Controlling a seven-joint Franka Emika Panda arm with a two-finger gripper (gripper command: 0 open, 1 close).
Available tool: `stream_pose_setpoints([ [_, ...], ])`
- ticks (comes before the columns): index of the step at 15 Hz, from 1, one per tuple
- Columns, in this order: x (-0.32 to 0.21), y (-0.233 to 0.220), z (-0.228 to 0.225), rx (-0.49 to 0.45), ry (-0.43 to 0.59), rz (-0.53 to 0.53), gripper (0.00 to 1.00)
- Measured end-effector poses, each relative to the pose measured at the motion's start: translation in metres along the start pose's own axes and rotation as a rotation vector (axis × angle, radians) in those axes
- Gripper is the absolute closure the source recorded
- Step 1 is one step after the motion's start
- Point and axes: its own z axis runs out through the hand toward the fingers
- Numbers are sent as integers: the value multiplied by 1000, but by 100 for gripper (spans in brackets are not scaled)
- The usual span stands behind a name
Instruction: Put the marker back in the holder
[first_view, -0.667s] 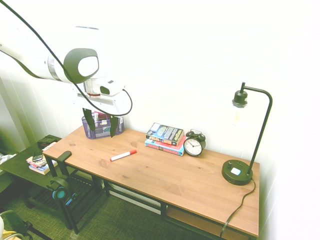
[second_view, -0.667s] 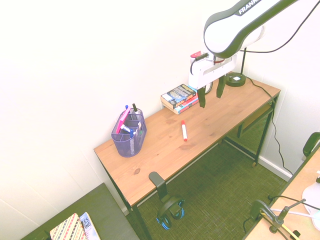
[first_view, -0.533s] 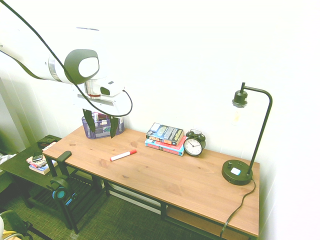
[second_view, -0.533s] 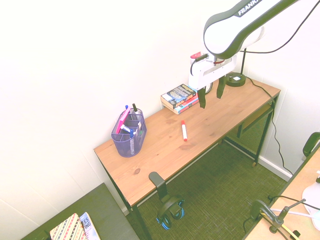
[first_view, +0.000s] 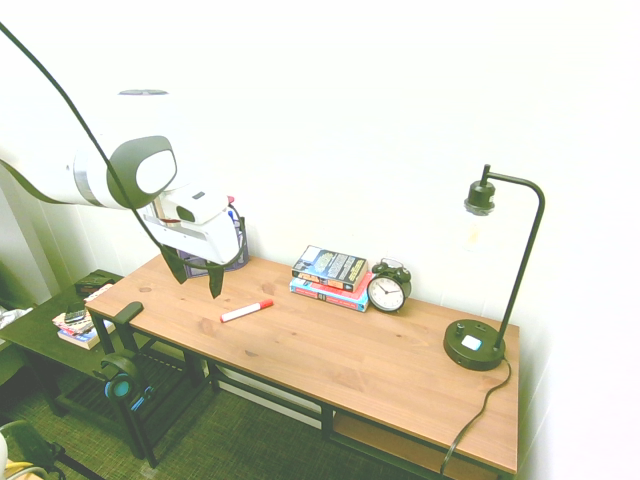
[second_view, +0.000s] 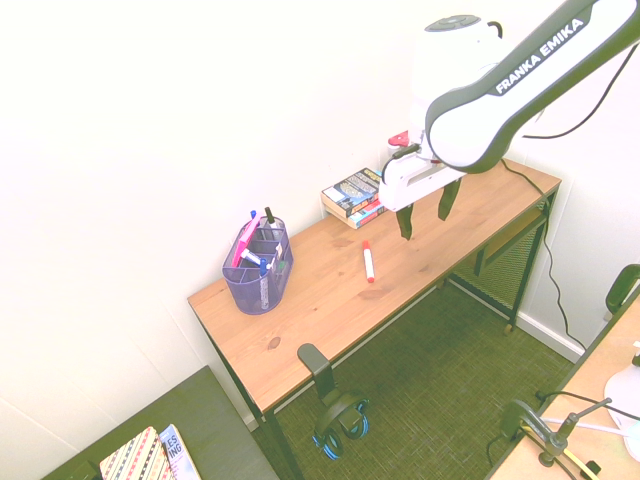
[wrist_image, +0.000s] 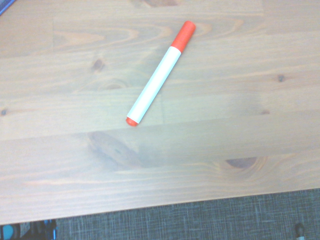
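Observation:
The marker (first_view: 246, 310) (second_view: 368, 262) (wrist_image: 160, 73), white-barrelled with a red cap, lies flat on the wooden desk (first_view: 340, 360) (second_view: 310, 300). My gripper (first_view: 193, 277) (second_view: 424, 212) hangs open above the desk with nothing between its fingers, a little to the marker's side and well above it. The holder (second_view: 258, 267), a purple-blue mesh organizer with several pens, stands at the desk's end near the wall; in the first exterior view the arm covers most of the holder (first_view: 236, 240).
A stack of books (first_view: 331, 276) (second_view: 357, 194), a black alarm clock (first_view: 387, 290) and a black desk lamp (first_view: 480, 330) stand along the wall. Headphones (second_view: 338, 418) hang at the desk's front edge. A low side table (first_view: 60, 325) with books sits beyond the desk's end.
The arm has swung down and toward the desk's front, bringing the open gripper lower and closer to the marker. The marker and holder have not moved.

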Motion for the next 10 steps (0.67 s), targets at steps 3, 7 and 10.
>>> stream_pose_setpoints([
  [3, -20, -4, 34, -14, 48, 57, 0],
  [7, -33, -10, 81, 19, 53, 152, 0],
  [10, -31, -18, 101, 68, 56, 223, 0],
])
